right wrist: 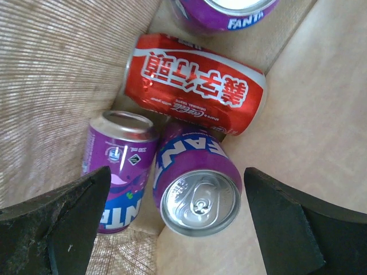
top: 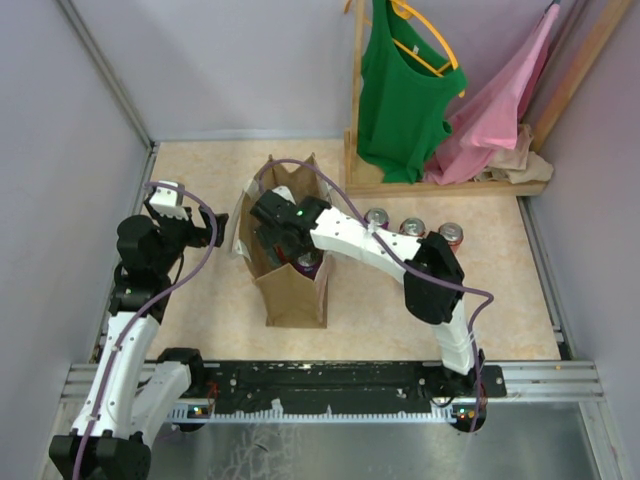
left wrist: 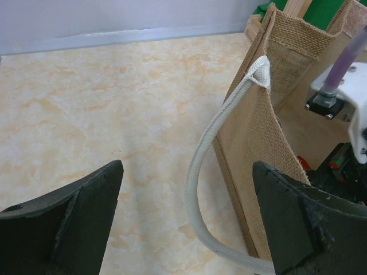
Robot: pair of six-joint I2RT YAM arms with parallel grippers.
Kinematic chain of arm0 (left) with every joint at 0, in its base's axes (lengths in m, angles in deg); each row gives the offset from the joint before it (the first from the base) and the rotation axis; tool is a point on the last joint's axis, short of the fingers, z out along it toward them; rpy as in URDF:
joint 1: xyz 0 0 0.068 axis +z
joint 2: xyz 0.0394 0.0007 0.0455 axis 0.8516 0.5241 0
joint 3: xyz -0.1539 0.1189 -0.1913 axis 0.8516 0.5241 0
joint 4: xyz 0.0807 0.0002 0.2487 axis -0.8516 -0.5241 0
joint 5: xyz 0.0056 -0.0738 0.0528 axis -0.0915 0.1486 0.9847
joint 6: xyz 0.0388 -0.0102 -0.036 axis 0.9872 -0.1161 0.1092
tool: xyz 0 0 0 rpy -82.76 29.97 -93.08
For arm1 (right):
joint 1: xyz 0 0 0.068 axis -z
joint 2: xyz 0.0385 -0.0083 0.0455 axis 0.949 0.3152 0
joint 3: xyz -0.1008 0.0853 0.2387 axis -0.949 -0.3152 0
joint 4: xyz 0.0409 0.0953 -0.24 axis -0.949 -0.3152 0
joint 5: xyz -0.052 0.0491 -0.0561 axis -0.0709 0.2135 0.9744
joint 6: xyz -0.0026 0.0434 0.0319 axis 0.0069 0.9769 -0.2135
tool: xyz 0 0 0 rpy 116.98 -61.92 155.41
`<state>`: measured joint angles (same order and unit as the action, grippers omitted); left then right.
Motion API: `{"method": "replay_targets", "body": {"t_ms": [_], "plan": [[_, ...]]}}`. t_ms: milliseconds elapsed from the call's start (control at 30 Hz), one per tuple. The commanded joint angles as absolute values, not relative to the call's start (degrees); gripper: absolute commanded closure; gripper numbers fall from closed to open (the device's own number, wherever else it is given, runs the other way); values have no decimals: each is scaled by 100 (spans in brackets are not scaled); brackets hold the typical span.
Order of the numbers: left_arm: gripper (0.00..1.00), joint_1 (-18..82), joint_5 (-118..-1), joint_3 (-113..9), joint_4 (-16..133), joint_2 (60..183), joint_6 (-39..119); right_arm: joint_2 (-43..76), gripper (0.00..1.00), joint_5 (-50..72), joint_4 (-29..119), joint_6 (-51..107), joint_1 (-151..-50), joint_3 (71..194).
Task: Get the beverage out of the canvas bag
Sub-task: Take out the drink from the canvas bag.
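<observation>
Looking into the canvas bag (right wrist: 57, 69) through my right wrist camera, I record four cans on its floor. One purple Fanta can (right wrist: 198, 183) presents its pull-tab top to the lens and sits directly beyond the gap of my right gripper (right wrist: 178, 172), whose fingers are spread wide and grip nothing. A second purple can (right wrist: 117, 166) lies just beside it against the woven wall. A red cola can (right wrist: 198, 91) lies on its side touching both, and a third purple can (right wrist: 229, 11) shows at the frame edge.

From above, the bag (top: 290, 290) stands upright on the table (top: 200, 170), slightly left of centre, and my right gripper (top: 285, 235) is inside its open mouth.

My left gripper (left wrist: 188, 166) is released as well, just left of the bag, with the pale strap handle (left wrist: 229, 109) looping down between its fingers; contact cannot be confirmed.

Right of the bag, three loose cans (top: 412, 228) stand in a row. At the far right, a green top (top: 400, 90) and a pink garment (top: 495, 110) hang on a wooden rack (top: 357, 80).
</observation>
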<state>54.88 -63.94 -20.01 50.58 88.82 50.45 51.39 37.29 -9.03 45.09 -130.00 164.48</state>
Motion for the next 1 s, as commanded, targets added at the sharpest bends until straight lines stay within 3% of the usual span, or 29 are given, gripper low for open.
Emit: {"method": "replay_targets", "body": {"t_ms": [0,733,800,967], "plan": [[0,5477,-6460,-1951,5226,8847,5024,5067,1,3504,-482,4627,-12866,16235],[0,5470,-6366,-1975,5266,8935,5037,5441,1,3159,-599,4634,-12895,15732],[0,5475,-6366,-1982,5278,8953,5034,5405,16,3154,-652,4633,-12909,15653],[0,5475,-6368,-1998,5259,8966,5026,5336,90,3207,-703,4648,-12953,15598]]}}
